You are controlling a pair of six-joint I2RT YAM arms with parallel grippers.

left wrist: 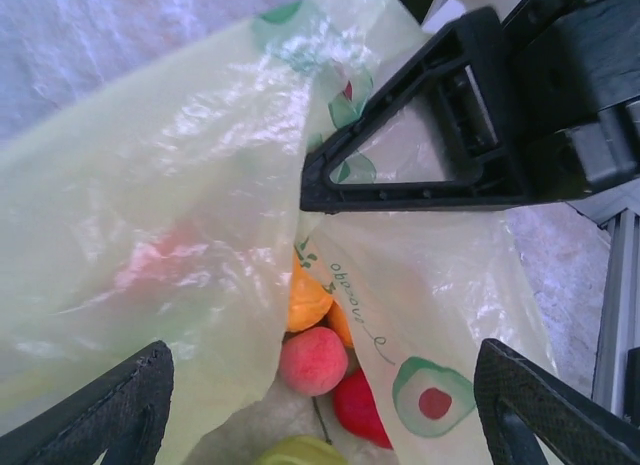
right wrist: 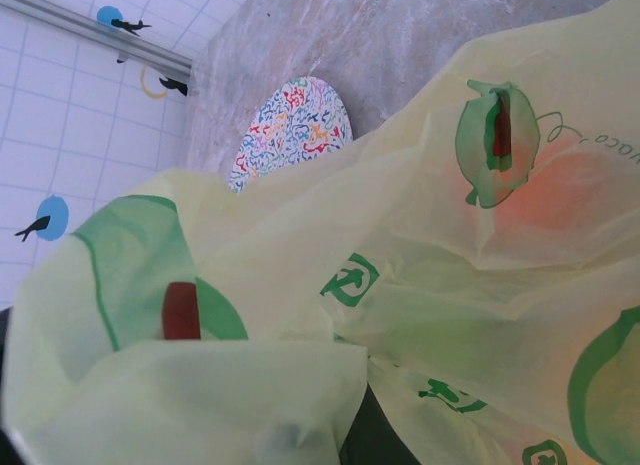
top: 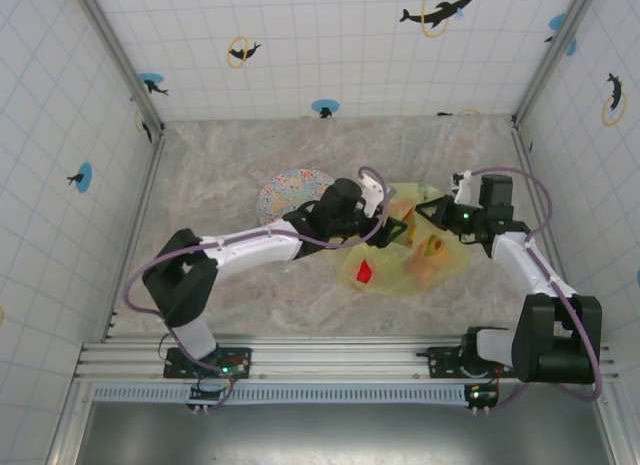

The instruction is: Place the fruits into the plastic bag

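Yellow-green film, thin, crinkled and printed with avocados: the plastic bag [top: 405, 257] lies on the marbled surface [top: 230, 155] with both arms meeting over it. The task looks close to done.

Through the bag's mouth the left wrist camera shows an orange fruit [left wrist: 305, 300] and a pink-red round fruit [left wrist: 313, 360] touching it. A red piece [left wrist: 360, 410] sits just beside that, and the top of a green-yellow one [left wrist: 300, 452] shows at the frame's lower edge. All of them lie inside the bag or under its lip. From overhead, red and orange shapes glow through the film, and I see no fruit loose beside the bag. The patterned plate [top: 293, 193] sits near the bag with nothing visible on its exposed part.

The left claw [left wrist: 320, 410] hovers over the bag's mouth with its fingers spread wide and nothing between them. The right claw [top: 440, 213] is closed at the bag's rim and appears to pinch the film and hold the mouth up — the pinch itself is buried in plastic.

What is left is probably only the release, unless a fruit is hidden. No full count is possible, because the film blurs whatever lies deeper. A pink smudge [left wrist: 150, 265] behind the film may be another fruit. The left arm [top: 250, 250] covers the plate's near edge and the strip between plate and bag.
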